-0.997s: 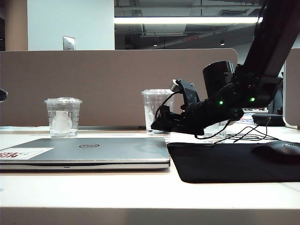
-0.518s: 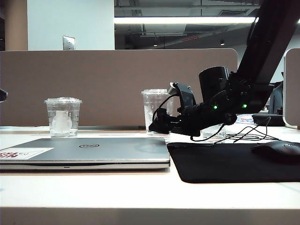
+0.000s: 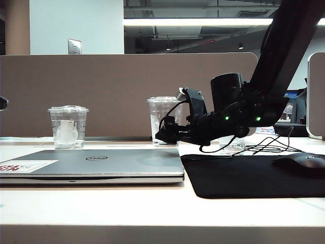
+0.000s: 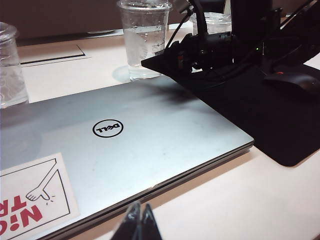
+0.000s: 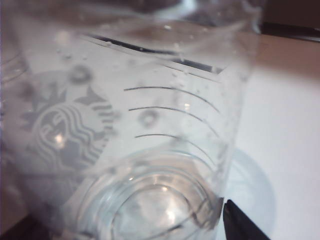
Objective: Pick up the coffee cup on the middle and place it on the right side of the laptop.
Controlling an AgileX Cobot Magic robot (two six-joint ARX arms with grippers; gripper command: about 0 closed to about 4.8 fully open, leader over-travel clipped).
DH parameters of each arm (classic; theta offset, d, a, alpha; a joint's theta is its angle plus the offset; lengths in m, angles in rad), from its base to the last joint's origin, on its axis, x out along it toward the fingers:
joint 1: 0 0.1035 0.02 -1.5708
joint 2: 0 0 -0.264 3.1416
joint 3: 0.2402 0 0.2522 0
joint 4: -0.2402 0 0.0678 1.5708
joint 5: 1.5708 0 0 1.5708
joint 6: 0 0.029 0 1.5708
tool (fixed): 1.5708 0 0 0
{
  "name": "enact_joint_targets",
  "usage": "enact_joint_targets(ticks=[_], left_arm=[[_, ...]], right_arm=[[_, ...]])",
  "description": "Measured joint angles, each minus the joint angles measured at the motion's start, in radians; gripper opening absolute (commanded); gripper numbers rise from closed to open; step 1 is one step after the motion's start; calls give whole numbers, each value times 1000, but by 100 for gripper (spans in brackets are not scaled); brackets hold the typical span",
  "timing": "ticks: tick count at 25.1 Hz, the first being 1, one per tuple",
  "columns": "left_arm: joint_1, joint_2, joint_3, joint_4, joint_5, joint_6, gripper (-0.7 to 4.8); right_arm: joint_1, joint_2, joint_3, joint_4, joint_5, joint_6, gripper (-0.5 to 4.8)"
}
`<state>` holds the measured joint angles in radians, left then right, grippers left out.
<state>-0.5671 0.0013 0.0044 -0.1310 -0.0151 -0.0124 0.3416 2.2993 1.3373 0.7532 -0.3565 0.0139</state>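
The coffee cup, tall and clear with ridge lines and a whitish logo, stands on the table behind the laptop's far right corner. My right gripper has reached in from the right, open, its fingers low on either side of the cup's base. In the right wrist view the cup fills the frame between the jaws of the right gripper, with one dark fingertip beside its base. The left wrist view shows the cup and the silver Dell laptop. My left gripper hovers shut over the laptop's near edge.
A shorter lidded cup stands at the back left, another behind the right arm. A black mouse mat with a mouse lies right of the laptop. Cables trail behind the mat. A beige partition closes the back.
My right arm has moved left, bringing its open fingers round the coffee cup. The cup now stands slightly further left. The left gripper has kept still.
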Motion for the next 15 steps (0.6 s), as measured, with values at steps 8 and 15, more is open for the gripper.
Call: enact_joint_targets(ticks=[8,15], left_arm=[[0,0,0,0,0,0,-5],[0,0,0,0,0,0,-5]], right_arm=[[9,24,18,-3,17,0,479],[11,24,19,8,43,0,479]])
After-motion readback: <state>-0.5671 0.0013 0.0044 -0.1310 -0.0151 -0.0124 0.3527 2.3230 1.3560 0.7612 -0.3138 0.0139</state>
